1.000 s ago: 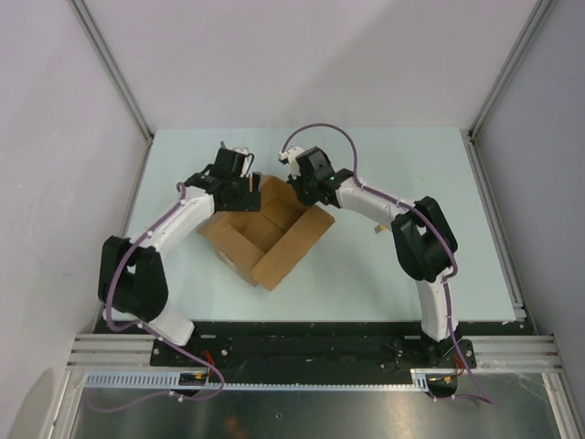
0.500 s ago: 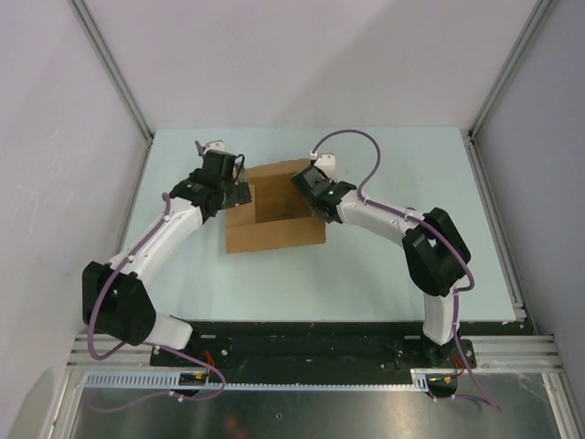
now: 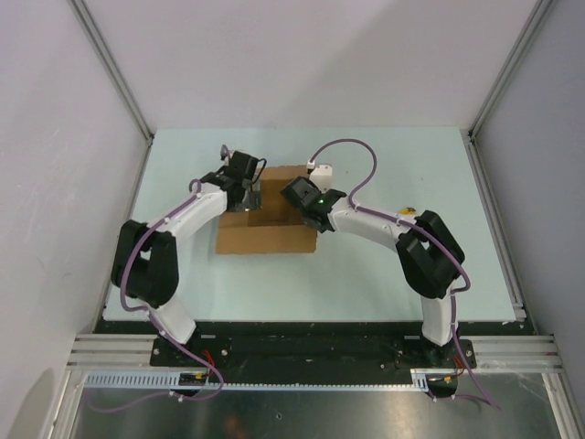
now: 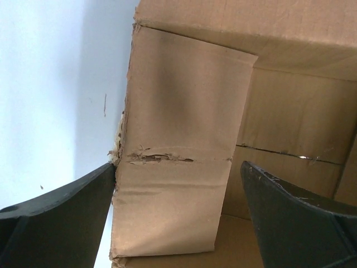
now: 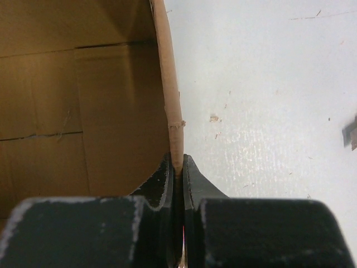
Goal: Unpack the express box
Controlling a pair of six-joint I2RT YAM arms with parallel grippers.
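The express box (image 3: 265, 240) is pinched at its wall by the right gripper (image 5: 177, 167) and straddled, ungripped, by the wide-open left gripper (image 4: 178, 167).

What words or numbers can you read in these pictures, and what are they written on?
None: no word, number or sign can be read in any view.
The express box shows only plain brown cardboard, with no label in sight.
A small yellowish thing further right is too small to read.
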